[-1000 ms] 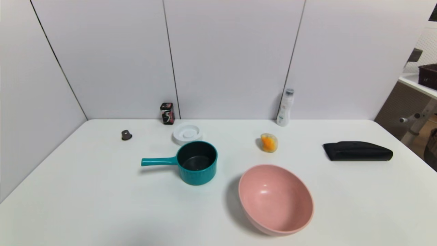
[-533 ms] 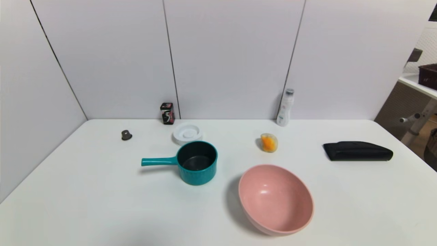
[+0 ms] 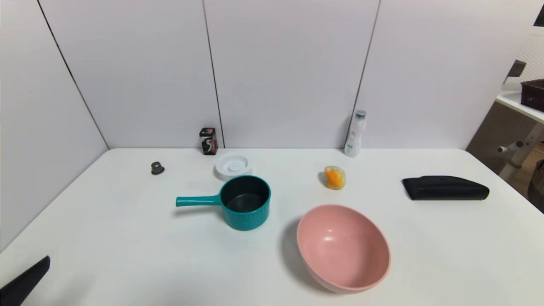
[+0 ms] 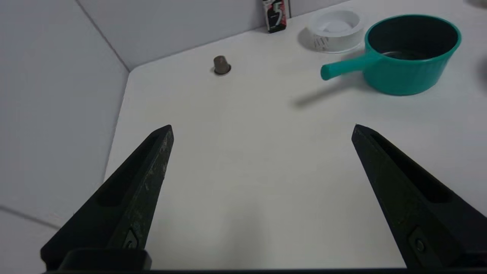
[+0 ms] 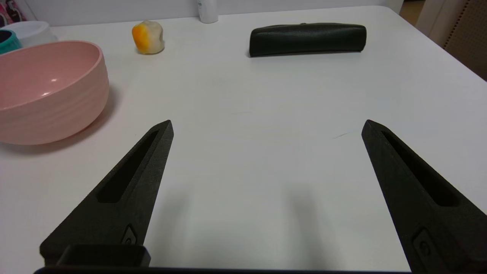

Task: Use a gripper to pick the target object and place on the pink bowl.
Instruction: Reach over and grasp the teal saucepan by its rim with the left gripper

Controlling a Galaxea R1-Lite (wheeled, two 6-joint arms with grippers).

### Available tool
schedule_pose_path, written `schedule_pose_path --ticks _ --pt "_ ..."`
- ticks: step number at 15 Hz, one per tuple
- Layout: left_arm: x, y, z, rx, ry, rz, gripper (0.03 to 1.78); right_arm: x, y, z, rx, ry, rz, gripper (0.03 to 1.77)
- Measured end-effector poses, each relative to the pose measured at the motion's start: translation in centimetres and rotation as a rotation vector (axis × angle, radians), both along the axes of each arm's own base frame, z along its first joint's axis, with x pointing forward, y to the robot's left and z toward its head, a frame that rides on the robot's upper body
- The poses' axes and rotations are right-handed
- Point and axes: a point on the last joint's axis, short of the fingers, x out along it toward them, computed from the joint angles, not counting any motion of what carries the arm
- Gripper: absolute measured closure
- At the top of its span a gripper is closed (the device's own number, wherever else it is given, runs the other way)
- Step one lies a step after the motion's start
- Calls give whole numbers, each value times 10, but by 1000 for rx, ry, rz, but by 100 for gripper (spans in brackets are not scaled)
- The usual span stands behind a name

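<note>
The teal saucepan (image 3: 245,202) stands upright on the white table (image 3: 127,238), its handle (image 3: 197,200) pointing left; it also shows in the left wrist view as the saucepan (image 4: 411,53). The pink bowl (image 3: 343,248) sits to its right and nearer me, empty, and appears as the bowl (image 5: 49,91) in the right wrist view. My left gripper (image 4: 262,127) is open over bare table, well short of the pan; one black finger (image 3: 23,282) shows at the head view's lower left corner. My right gripper (image 5: 266,123) is open over bare table right of the bowl.
A white round dish (image 3: 233,165) lies just behind the pan. An orange-yellow lump (image 3: 335,177), a black case (image 3: 445,187), a white bottle (image 3: 355,134), a small dark box (image 3: 208,140) and a small brown cap (image 3: 157,168) stand further back. Walls close the back and left.
A black finger of my left gripper has come into the head view at the lower left corner. The pan, the bowl and everything else have stayed put.
</note>
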Motion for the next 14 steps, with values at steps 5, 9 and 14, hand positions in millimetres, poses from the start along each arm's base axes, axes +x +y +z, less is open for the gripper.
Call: schedule_pose_path --ticks 5,9,14 --pt "72 -14 85 231 49 -221 12 0 0 0 0 0 0 9" --pt "142 -35 108 442 153 -480 12 0 0 0 0 0 0 9" --pt "198 -61 92 649 284 -768 12 0 0 0 0 0 0 9"
